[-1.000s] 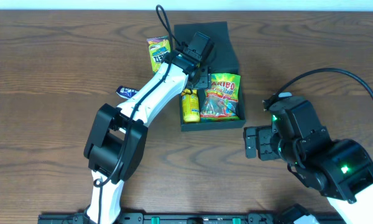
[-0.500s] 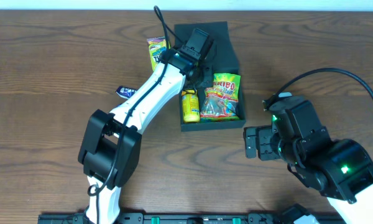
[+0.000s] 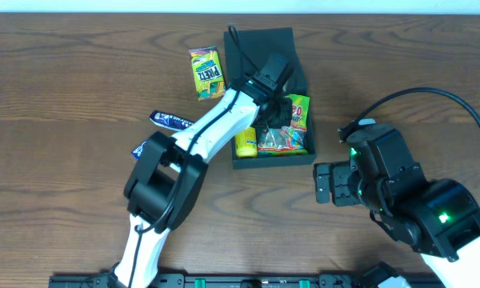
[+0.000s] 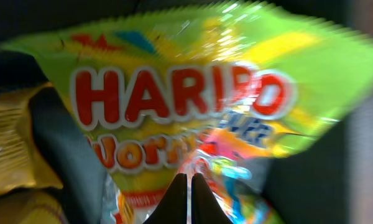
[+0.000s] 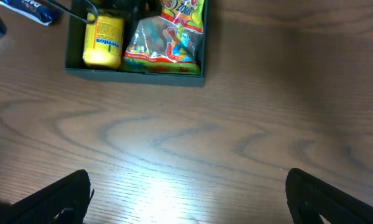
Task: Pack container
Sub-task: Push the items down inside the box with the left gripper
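Container (image 3: 260, 44) holds at least three items: yellow bottle, gold packet, Haribo bag (image 4: 174, 106); left pincer (image 4: 185, 186) seems shut, right pincer (image 5: 189, 194) gapes empty.

Seen from overhead, the white left arm (image 3: 220, 124) hides the top left of the glossy green Haribo gummy bag (image 3: 298, 120) in the matte black cardboard box (image 3: 256, 44), and up close the left wrist camera blurs the bag's lettering and crops its edges.
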You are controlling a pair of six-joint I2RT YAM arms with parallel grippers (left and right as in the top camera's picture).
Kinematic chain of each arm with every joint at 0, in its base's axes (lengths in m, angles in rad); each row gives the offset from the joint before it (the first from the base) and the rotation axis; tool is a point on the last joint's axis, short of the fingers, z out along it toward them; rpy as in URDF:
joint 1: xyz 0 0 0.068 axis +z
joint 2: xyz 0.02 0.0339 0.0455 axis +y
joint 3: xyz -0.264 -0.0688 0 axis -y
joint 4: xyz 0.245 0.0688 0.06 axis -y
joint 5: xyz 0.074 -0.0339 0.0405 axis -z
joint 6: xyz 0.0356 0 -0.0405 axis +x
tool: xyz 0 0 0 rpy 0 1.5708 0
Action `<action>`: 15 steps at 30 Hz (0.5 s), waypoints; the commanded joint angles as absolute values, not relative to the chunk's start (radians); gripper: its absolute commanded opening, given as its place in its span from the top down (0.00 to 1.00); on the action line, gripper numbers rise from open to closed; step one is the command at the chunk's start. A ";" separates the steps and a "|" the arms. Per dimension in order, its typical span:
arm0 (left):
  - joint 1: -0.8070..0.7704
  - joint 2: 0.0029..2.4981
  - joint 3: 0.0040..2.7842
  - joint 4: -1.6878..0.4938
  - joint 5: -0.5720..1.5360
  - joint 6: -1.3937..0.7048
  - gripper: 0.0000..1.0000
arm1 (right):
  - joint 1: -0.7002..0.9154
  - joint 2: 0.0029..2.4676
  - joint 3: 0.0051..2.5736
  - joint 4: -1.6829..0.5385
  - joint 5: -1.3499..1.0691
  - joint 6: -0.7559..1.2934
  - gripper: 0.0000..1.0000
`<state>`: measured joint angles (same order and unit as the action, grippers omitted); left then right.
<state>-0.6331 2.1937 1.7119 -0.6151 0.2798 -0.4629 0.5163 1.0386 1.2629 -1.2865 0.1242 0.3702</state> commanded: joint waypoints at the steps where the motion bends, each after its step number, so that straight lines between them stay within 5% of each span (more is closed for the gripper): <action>1: -0.629 2.247 1.711 -0.612 0.281 -0.446 0.94 | 0.510 1.034 1.269 -1.287 0.131 0.358 0.01; 15: -0.627 2.197 1.714 -0.624 0.200 -0.451 0.94 | 0.510 1.034 1.269 -1.287 0.131 0.358 0.01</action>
<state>-0.6373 2.2387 1.7119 -0.6128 0.2619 -0.4629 0.5163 1.0386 1.2629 -1.2861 0.1242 0.3702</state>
